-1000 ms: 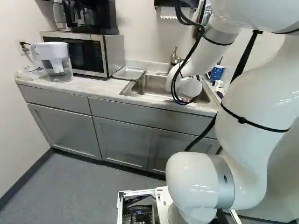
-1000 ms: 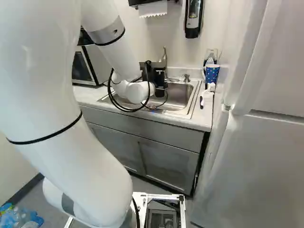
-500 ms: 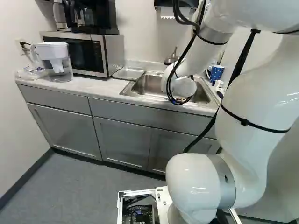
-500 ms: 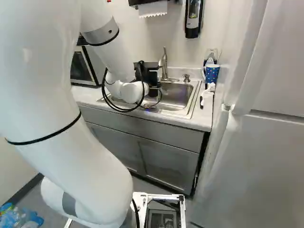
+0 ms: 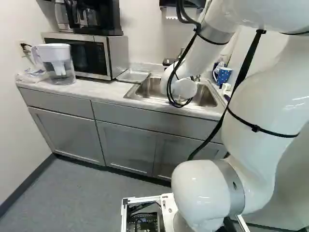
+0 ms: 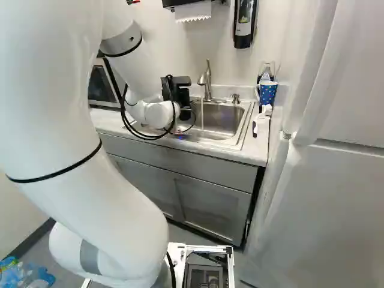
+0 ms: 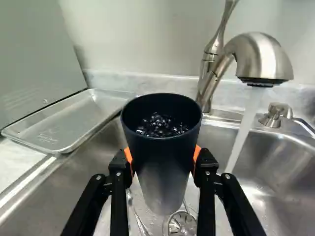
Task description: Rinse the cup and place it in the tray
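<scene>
A dark tumbler (image 7: 165, 169) with bubbly liquid inside is held over the stainless-steel sink (image 7: 280, 172).
The tumbler is clamped from both sides by the orange pads (image 7: 128, 155) of the gripper (image 6: 178, 91); beside it, water (image 7: 243, 128) is released from the faucet (image 7: 258, 54), and the metal tray (image 7: 51, 132) is seen next to the sink.

The cup (image 7: 163, 157) is near-black, the cabinets (image 5: 126, 145) grey, the mug (image 6: 268, 93) white-dotted blue.

Tray (image 5: 133, 76) left of sink (image 5: 205, 96), faucet (image 6: 207, 89) behind sink, microwave (image 5: 89, 57) left of tray.
</scene>
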You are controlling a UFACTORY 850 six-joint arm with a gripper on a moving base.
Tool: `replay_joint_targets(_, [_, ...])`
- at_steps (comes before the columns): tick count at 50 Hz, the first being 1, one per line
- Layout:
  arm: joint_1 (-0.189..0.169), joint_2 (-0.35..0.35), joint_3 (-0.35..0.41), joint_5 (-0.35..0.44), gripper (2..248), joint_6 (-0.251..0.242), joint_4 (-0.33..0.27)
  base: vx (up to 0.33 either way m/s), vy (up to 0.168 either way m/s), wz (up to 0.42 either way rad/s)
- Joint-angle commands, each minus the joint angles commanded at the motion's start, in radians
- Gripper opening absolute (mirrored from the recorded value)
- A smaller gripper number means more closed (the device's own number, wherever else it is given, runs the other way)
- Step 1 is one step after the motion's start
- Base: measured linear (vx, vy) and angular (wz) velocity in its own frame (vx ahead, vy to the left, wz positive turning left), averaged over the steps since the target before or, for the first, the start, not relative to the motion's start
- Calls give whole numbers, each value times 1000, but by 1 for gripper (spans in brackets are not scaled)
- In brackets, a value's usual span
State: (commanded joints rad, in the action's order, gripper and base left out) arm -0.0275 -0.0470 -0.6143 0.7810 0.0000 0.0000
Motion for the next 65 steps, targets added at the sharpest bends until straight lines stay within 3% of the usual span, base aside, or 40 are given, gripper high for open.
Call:
replay_joint_targets(26, [81,48,-12,0,125,11,0,0,0,0])
replay_joint_targets(52, [161,24,-39,0,125,263,0,0,0,0])
replay_joint_targets(65, [167,14,-49,-9,125,400,0,0,0,0])
